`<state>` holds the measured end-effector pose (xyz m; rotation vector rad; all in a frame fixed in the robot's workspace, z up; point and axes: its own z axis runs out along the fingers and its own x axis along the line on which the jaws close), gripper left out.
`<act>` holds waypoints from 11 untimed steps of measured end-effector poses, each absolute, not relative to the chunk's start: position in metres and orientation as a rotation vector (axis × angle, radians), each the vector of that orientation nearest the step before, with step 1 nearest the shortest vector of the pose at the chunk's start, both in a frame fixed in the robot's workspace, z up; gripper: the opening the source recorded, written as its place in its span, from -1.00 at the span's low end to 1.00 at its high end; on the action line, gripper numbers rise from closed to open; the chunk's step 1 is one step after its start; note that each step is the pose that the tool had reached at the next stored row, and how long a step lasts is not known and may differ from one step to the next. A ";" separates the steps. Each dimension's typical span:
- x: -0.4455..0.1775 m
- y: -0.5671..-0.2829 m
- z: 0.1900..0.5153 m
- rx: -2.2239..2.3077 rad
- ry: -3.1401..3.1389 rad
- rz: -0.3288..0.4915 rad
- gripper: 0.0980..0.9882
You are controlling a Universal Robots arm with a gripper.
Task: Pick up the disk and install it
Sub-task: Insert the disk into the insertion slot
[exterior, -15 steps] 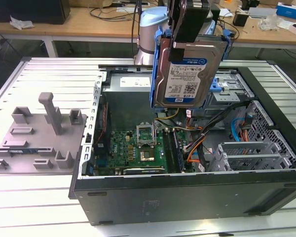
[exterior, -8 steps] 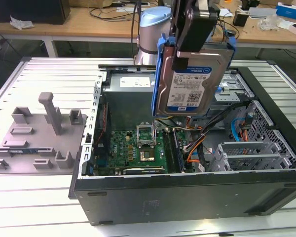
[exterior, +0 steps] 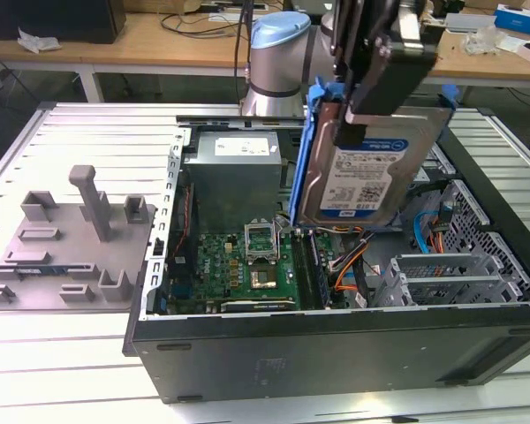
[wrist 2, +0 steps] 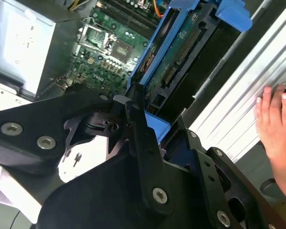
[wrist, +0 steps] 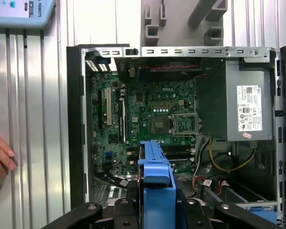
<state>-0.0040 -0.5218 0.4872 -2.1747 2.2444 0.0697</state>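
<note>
The disk (exterior: 371, 181) hangs on edge above the open computer case (exterior: 336, 358), its silver labelled face toward the exterior camera and a blue bracket along its edges. My gripper (exterior: 346, 131) is shut on its upper part. In the second wrist view the disk (wrist 2: 178, 55) shows its green circuit side, clamped between the gripper's (wrist 2: 157, 129) black fingers (wrist 2: 136, 112). In the first wrist view the disk's blue edge (wrist: 156, 169) rises from the gripper (wrist: 156, 196) over the case's interior.
Inside the case lie a green motherboard (exterior: 238, 261), a grey power-supply box (exterior: 238, 168) and a metal drive cage (exterior: 450, 269) with cables. A grey fixture (exterior: 71, 238) sits on the exterior view's left. A person's hand (wrist 2: 276, 119) rests on the ribbed table beside the case.
</note>
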 end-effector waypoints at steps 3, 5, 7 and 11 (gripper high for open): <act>0.004 -0.531 0.487 -2.175 2.245 0.071 -0.39; 0.012 -0.537 0.487 -2.175 2.245 0.071 -0.39; 0.021 -0.541 0.487 -2.175 2.245 0.071 -0.39; 0.039 -0.550 0.486 -2.175 2.245 0.071 -0.39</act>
